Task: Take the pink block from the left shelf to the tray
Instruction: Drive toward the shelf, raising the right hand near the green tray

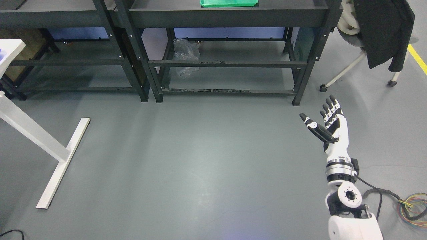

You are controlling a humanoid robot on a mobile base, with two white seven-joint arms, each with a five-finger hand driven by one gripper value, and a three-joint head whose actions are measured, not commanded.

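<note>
The green tray [229, 3] sits on the top deck of the right-hand black shelf unit [230, 15], cut off by the picture's upper edge, so its contents and long axis cannot be made out. No pink block can be made out on the left shelf unit [60, 16], whose top is cropped too. The right hand [328, 125] hovers over the grey floor [186, 160], fingers straight, thumb spread wide, holding nothing.

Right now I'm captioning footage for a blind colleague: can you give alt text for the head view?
The robot's right hand hangs open and empty above grey floor, facing two black metal shelves. A green tray sits on the right-hand shelf's top; no pink block is visible.
</note>
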